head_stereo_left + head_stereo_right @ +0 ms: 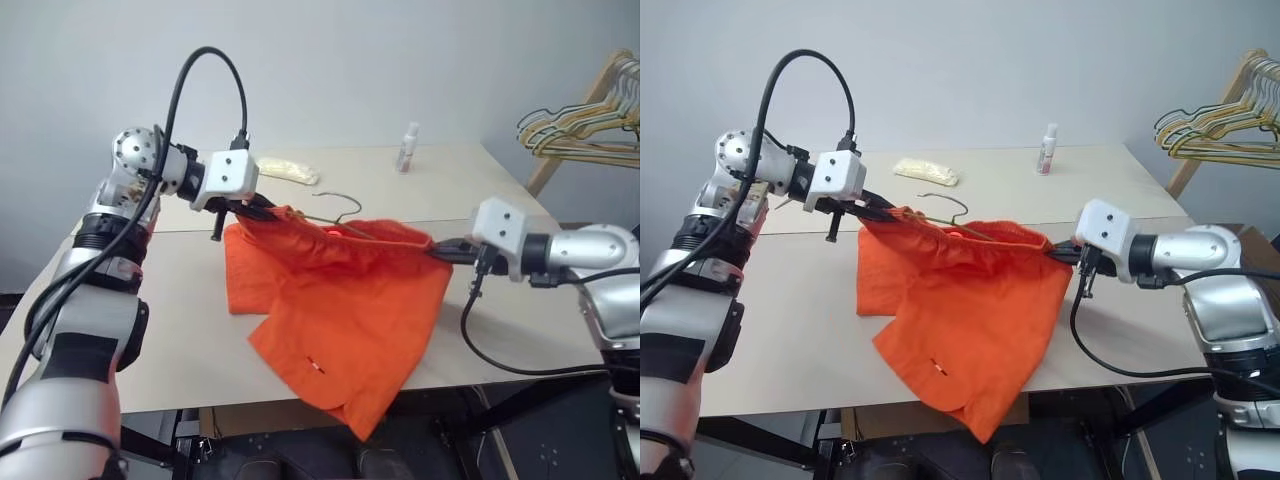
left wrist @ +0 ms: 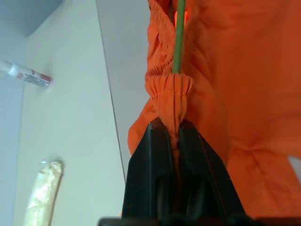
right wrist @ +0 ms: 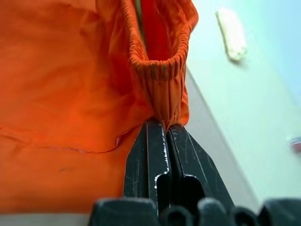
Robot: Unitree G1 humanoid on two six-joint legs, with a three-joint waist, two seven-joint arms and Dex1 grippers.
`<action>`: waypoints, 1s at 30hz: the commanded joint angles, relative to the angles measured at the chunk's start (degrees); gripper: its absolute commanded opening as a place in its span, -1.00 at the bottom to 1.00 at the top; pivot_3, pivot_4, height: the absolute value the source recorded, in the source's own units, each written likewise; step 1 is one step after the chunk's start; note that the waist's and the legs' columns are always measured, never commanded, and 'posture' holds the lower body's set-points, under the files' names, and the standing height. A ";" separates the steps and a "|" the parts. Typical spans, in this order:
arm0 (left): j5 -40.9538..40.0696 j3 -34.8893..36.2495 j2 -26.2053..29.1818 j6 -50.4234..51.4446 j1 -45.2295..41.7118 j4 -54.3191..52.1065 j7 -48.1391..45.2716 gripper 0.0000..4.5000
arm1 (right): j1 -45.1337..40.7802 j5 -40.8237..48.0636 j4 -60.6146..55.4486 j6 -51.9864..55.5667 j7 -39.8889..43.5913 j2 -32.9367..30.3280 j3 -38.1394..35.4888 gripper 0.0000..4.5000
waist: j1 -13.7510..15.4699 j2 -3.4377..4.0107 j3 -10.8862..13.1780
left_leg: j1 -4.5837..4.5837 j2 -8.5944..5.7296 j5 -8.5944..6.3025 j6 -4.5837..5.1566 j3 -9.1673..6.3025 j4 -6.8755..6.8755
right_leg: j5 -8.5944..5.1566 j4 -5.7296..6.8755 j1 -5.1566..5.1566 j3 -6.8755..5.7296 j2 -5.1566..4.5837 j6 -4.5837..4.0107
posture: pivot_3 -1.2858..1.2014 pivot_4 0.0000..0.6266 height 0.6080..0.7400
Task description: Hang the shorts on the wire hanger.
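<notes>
Shorts: the bright orange shorts (image 1: 340,305) are held up over the table (image 1: 180,300), stretched out by the waistband between the two grippers. The legs hang down. The lowest leg droops past the table's front edge.
Left gripper: the left gripper (image 2: 171,134) has its two black fingers (image 2: 146,165) pressed together on a bunched bit of the waistband at one end.
Right gripper: the right gripper (image 3: 167,127) has its fingers (image 3: 150,155) pinched tight on the other end of the waistband. The band makes an open loop just past the fingertips.
Wire hanger: the thin green wire hanger (image 1: 335,208) lies at the top of the shorts. Its small hook sticks out behind the waistband, near the left gripper. In the left wrist view a thin wire runs into the gathered band. The rest of it is hidden by the cloth.
Table: pale and flat, with a seam across it.
Far side of table: a small spray bottle (image 1: 407,148) stands there, and a pale packet (image 1: 288,170) lies well apart from it.
Right side: a bunch of hangers (image 1: 585,125) hangs on a wooden rack.
</notes>
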 commanded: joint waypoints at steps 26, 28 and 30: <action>-0.77 8.69 -3.37 2.02 2.63 -2.69 -2.61 -1.00 | -3.87 -6.28 0.65 -1.98 -2.34 6.22 6.66 0.37 | -0.12 0.00 -0.01 | -0.68 -0.01 0.00 0.00 0.04 0.23 | 0.10 0.21 -0.78 0.04 -0.03 -0.01 | -0.01 -1.00 1.00; -0.55 8.40 -3.18 1.72 2.96 -2.86 -3.26 -1.00 | -4.11 -5.90 1.11 -1.00 -2.37 6.98 6.44 0.37 | -0.20 0.00 -0.01 | -0.66 0.00 0.00 0.00 0.05 0.24 | 0.11 0.22 -0.77 0.04 -0.02 -0.03 | -0.01 -1.00 1.00; -0.33 8.28 -3.27 1.62 3.23 -2.96 -3.24 -1.00 | -4.64 -4.55 1.54 0.81 -2.48 8.20 5.52 0.37 | -0.17 0.00 -0.01 | -0.65 0.00 0.00 0.00 0.05 0.24 | 0.11 0.24 -0.77 0.05 -0.02 -0.03 | -0.01 -1.00 1.00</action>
